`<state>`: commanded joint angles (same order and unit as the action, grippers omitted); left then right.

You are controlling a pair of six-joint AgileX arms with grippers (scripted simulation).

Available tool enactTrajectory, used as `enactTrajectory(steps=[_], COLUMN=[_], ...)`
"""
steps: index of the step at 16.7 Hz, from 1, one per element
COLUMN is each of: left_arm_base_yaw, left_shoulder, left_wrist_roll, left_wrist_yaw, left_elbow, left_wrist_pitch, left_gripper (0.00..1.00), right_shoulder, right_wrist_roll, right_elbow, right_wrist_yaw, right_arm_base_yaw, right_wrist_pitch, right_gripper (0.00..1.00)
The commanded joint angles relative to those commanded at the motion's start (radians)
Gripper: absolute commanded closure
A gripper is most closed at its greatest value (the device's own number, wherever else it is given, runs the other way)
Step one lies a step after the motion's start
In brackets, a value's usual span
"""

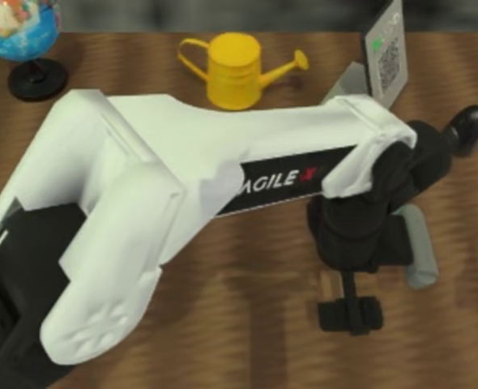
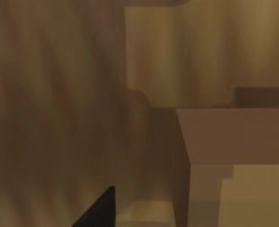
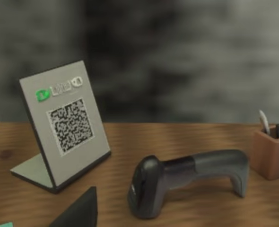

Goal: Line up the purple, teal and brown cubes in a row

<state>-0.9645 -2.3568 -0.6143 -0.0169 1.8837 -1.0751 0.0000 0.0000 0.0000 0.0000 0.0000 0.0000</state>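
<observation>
My left arm reaches across the table, and its gripper [image 1: 350, 314] points down at the right of the middle. In the left wrist view the brown cube [image 2: 234, 142] fills the lower right of the frame close to the gripper. One dark fingertip [image 2: 101, 213] stands apart from the cube's side, so the gripper is open. The right wrist view shows only a sliver of the teal cube [image 3: 2, 224] at the frame's edge, beside my right gripper [image 3: 112, 223], which is low over the table. The purple cube is hidden. My right arm does not appear in the top view.
A globe [image 1: 20, 32] stands at the back left and a yellow watering can [image 1: 235, 69] at the back middle. A QR sign [image 1: 387, 49] is at the back right, with a barcode scanner [image 3: 187, 179] and a pen holder [image 3: 272, 151] nearby. A grey rounded object [image 1: 420, 251] lies beside my left wrist.
</observation>
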Motion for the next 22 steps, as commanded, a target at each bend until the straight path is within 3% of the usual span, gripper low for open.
enactTrajectory(steps=[8, 15, 22], left_arm_base_yaw=[0.003, 0.022, 0.032], left_shoulder=[0.003, 0.042, 0.071], left_wrist_roll=[0.000, 0.000, 0.008], left_wrist_yaw=[0.001, 0.000, 0.003], left_elbow=[0.017, 0.195, 0.173], left_wrist_pitch=[-0.018, -0.239, -0.226], left_gripper=[0.00, 0.00, 0.00], right_shoulder=[0.000, 0.000, 0.029], right_wrist_roll=[0.000, 0.000, 0.000], right_elbow=[0.000, 0.000, 0.028], right_wrist_yaw=[0.000, 0.000, -0.001], right_arm_base_yaw=[0.000, 0.000, 0.008], right_wrist_pitch=[0.000, 0.000, -0.021], right_gripper=[0.00, 0.00, 0.00])
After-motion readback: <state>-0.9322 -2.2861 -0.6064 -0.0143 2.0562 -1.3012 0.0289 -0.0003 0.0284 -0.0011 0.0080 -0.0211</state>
